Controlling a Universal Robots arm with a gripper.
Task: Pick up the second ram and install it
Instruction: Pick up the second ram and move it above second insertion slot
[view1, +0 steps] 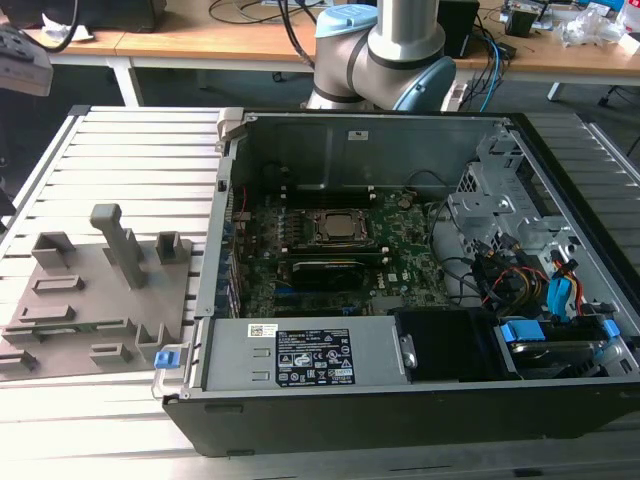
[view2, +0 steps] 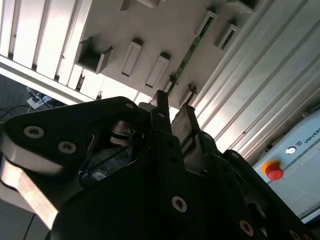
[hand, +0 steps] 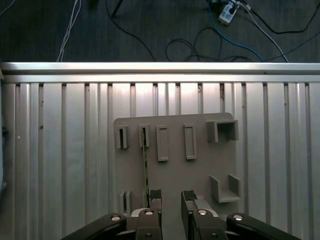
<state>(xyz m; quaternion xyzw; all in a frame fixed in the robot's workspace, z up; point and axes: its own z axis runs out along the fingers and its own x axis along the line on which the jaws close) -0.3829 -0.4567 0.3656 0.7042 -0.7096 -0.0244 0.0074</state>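
Note:
The second ram (hand: 145, 162) is a thin green stick standing on edge in a slot pair of the grey fixture plate (hand: 200, 170). In the second wrist view the ram (view2: 191, 49) runs as a green line past the fingertips. My gripper (hand: 172, 196) hangs above the plate, open, with nothing between its dark fingers (hand: 156, 194). The ram lies just outside the gap, beside one finger. In the second wrist view the gripper (view2: 174, 107) points at the plate. The exterior view shows the fixture plate (view1: 90, 300) left of the open computer case, with the motherboard (view1: 330, 245) inside.
The fixture plate rests on a ribbed aluminium table (hand: 60, 160) whose edge (hand: 160, 67) drops to a floor with cables. Raised grey blocks (hand: 224, 131) and a tall post (view1: 118, 240) stand on the plate. The case walls (view1: 215, 250) surround the motherboard.

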